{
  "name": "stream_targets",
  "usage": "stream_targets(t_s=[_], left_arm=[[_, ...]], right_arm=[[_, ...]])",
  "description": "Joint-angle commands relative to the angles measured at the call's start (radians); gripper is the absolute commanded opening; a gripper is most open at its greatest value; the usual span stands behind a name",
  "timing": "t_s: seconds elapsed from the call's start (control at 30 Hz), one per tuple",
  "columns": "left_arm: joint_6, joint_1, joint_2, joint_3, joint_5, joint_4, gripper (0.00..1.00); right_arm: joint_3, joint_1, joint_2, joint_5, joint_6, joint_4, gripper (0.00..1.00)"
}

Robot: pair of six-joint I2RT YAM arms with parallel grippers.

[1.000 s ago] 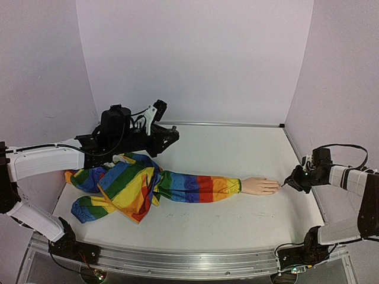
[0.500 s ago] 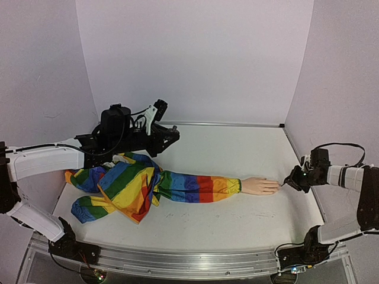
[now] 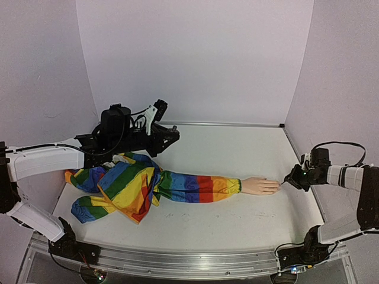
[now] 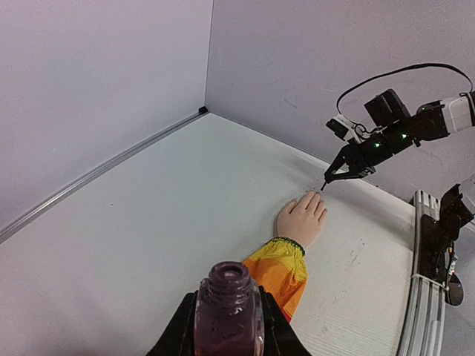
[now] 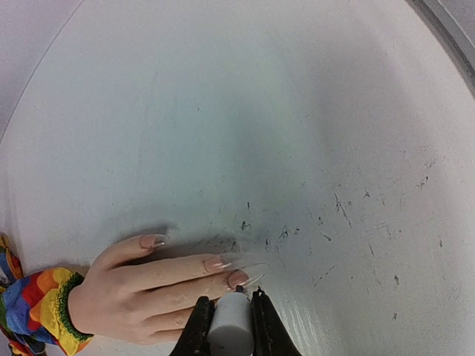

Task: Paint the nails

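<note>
right wrist only: long peach nails point(image 5: 215, 261) on hand point(image 5: 141, 293), flat on table point(image 5: 312, 111). brush point(image 5: 230, 330) tip at a middle nail, contact hard to tell. right gripper point(image 5: 229, 302) clamped on brush. left wrist only: open bottle point(image 4: 227, 285) of dark polish pinched in left gripper point(image 4: 228, 330), above sleeve point(image 4: 280, 271), well apart from hand. top view: nails too small to see, bottle lost among dark left arm parts. both wrist views cut gripper fingers off at bottom edge.

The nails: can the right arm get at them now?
Probably yes. The right gripper, shut on a whitish brush handle, sits at the nails; the dark tip seems to touch one, with nothing between.
</note>
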Motion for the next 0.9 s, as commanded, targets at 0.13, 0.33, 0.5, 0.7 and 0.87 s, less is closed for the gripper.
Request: stream_targets(t_s=[0.13, 0.33, 0.5, 0.7, 0.87], left_arm=[[0.0, 0.0, -0.015, 0.056, 0.004, 0.041, 0.0], [-0.003, -0.001, -0.021, 0.049, 0.0, 0.041, 0.0], [-0.008, -0.001, -0.02, 0.051, 0.008, 0.041, 0.0], [-0.009, -0.001, -0.023, 0.049, 0.009, 0.04, 0.0], [-0.01, -0.001, -0.026, 0.046, 0.008, 0.039, 0.0]], right_arm=[[0.01, -0.004, 0.0, -0.021, -0.025, 0.023, 0.0], [0.01, -0.004, 0.019, -0.034, -0.029, 0.032, 0.0], [0.011, -0.003, 0.035, -0.046, -0.034, 0.036, 0.0], [0.01, -0.004, 0.039, -0.047, -0.034, 0.039, 0.0], [0.011, -0.004, 0.048, -0.047, -0.032, 0.04, 0.0]])
